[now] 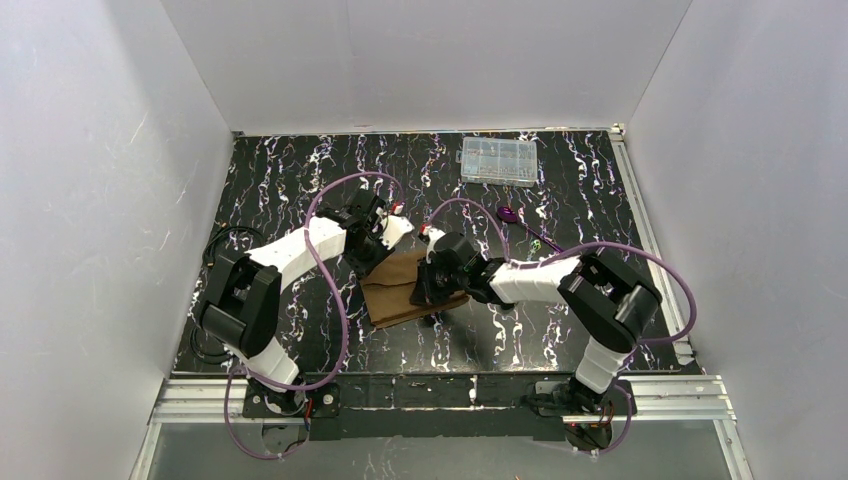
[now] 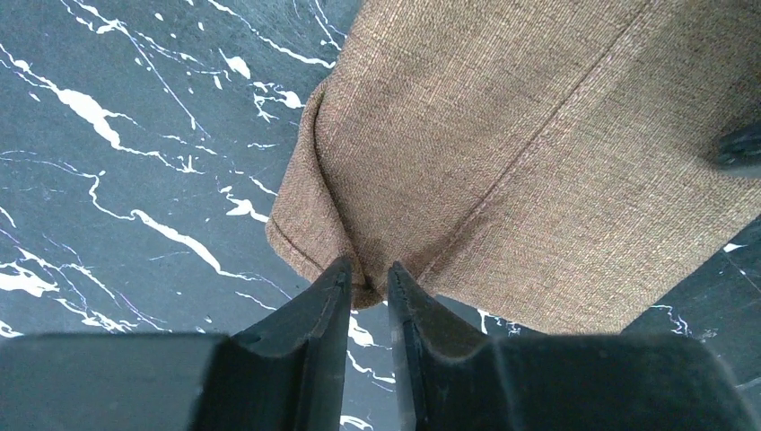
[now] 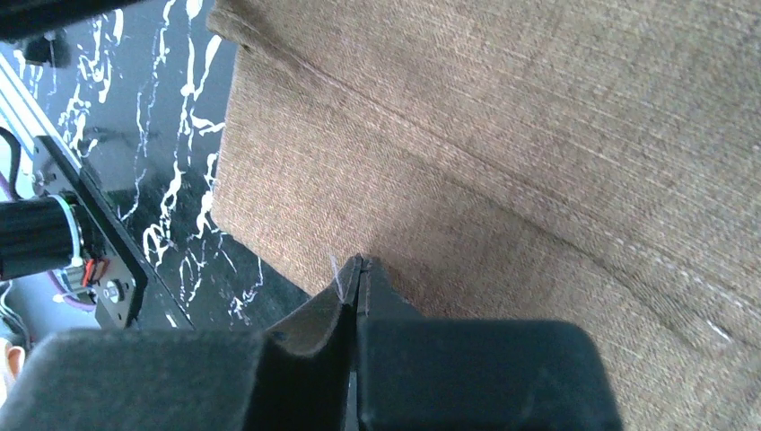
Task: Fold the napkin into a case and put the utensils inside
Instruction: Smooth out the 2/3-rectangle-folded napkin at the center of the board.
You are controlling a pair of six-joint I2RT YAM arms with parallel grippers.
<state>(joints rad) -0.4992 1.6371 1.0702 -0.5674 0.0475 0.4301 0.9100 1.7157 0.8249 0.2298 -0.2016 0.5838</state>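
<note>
A: Where's the brown woven cloth napkin (image 1: 400,295)?
B: Folded on the black white-veined table (image 1: 290,180), between both arms.
A: Grippers?
B: The left gripper (image 2: 368,277), nearly closed, pinches its corner. The right gripper (image 3: 359,267) is closed tight at its edge; hold unclear.

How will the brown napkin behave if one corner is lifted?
Probably floppy: the napkin puckers where the left gripper pinches its corner. Likely light, being thin woven cloth. Its rough weave should resist slipping, though the folded layers may fall open.
</note>
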